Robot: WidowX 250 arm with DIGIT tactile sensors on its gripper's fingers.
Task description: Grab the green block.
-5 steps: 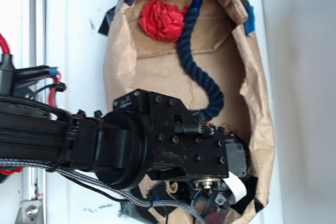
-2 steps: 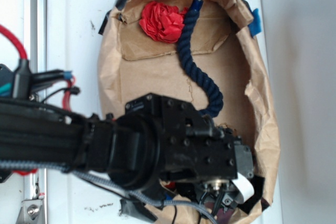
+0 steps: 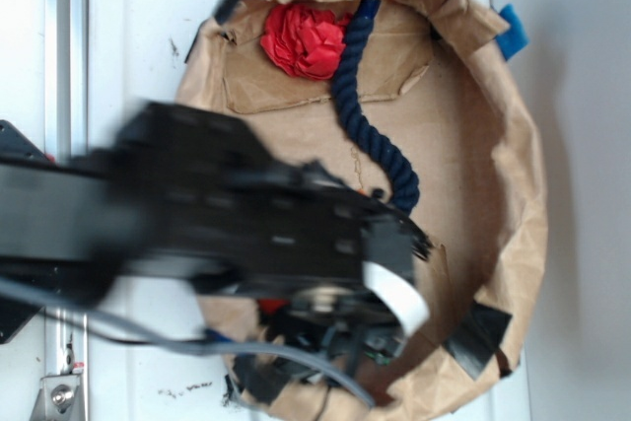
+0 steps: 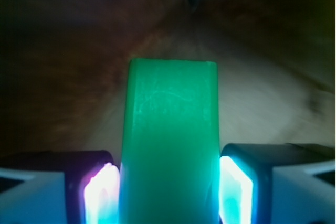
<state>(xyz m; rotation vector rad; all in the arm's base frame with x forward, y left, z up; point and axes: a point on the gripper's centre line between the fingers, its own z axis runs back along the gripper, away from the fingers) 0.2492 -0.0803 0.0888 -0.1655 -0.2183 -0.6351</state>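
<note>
Brown paper bag lying open on the white table, blurred black robot arm across it, dark blue rope and red crumpled ball beyond the fingers, green block pinched upright between both glowing pads.

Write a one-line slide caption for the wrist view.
Wrist view: gripper shut on the upright green rectangular block, glowing finger pads pressed against both sides.
</note>
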